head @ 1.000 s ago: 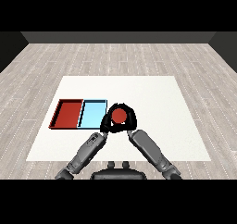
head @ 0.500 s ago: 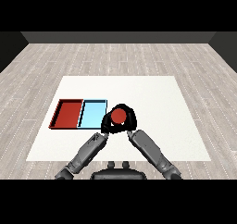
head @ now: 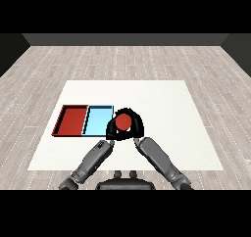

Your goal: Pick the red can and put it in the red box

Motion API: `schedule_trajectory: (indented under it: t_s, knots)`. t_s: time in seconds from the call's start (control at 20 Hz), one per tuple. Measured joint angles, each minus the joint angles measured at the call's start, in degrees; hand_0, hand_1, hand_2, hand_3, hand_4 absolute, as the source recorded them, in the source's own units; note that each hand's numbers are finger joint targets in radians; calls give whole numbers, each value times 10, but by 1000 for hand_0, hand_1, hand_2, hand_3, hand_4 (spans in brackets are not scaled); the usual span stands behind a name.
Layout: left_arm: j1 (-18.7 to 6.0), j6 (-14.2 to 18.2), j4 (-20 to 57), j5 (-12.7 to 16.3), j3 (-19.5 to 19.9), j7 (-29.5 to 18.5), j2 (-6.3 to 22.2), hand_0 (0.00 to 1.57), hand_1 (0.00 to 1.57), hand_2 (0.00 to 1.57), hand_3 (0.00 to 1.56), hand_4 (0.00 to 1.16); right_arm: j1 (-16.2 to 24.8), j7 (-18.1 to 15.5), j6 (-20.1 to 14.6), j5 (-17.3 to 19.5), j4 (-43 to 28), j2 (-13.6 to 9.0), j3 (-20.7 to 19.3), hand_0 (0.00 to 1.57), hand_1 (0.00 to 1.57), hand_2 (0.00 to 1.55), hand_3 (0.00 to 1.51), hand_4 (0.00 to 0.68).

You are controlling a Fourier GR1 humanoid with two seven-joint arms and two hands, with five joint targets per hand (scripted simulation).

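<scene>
The red can (head: 123, 122) stands upright just right of the light blue tray (head: 97, 121). My right hand (head: 137, 127) is curled round the can from the right and behind, and only the can's red top and front show. My left hand (head: 111, 131) lies close against the can's left side, at the blue tray's right edge, and its dark shape merges with the right hand. The red tray (head: 72, 120) lies left of the blue one with nothing in it.
The two trays sit side by side on the left half of the white table (head: 171, 113). Grey wood floor surrounds the table. Both forearms come in from the lower edge and meet near the can.
The right hand and the red can have shifted slightly left, toward the light blue tray. The left hand has stayed almost in place.
</scene>
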Motion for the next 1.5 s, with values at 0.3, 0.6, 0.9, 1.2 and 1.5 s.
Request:
schedule_trajectory:
  t_s: [0.3, 0.6, 0.9, 1.2, 1.5]
  knots:
    - [-1, 24, -2, 8, -12, -12, 3, 1571, 1571, 1571, 1505, 1140, 2, 34, -1, 31, 2, 1, 2, 0, 0, 0, 0, 0]
    - [8, 17, -5, -4, 0, -20, -1, 1571, 1571, 1571, 1494, 1134, 18, 45, 8, 36, -7, 1, -10, 0, 0, 0, 0, 0]
    - [-4, 28, -3, -7, 0, -19, -3, 1571, 1571, 1571, 1480, 1131, 25, 44, 22, 33, -8, 0, -27, 0, 0, 0, 0, 0]
    - [5, 22, -5, -28, 27, -14, -1, 1571, 1571, 1559, 1460, 1134, 65, 67, 46, 35, -70, -5, -50, 0, 0, 0, 0, 0]
    - [-1, 21, -31, -51, 56, 17, 12, 1571, 1571, 1571, 1476, 1128, 157, 59, 88, 14, -173, -52, -78, 0, 0, 0, 0, 0]
